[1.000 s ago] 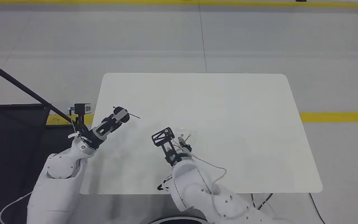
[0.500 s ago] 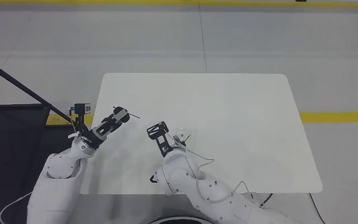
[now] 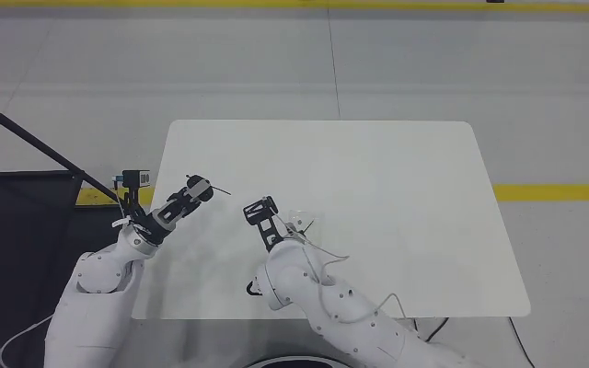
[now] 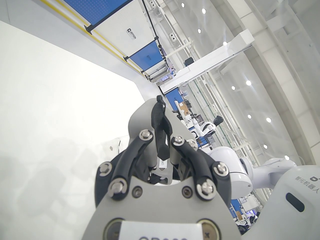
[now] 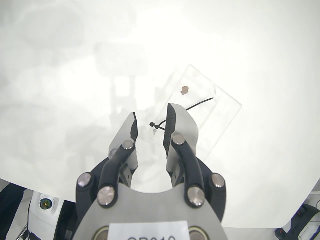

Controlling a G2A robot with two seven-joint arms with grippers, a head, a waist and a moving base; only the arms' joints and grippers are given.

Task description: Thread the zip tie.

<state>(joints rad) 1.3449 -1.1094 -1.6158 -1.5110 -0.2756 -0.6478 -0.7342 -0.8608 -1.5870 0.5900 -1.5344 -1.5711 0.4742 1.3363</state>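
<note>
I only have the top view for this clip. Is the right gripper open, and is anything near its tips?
Observer: The right wrist view shows the right gripper open, with the head of a black zip tie lying between its jaws.
Operator: Lying on what?
Observer: On a clear plate, not held by anything.
Operator: The left gripper seems to have a thin black strip sticking out of it. Is it clamped?
Observer: The left wrist view shows that gripper fully shut.
</note>
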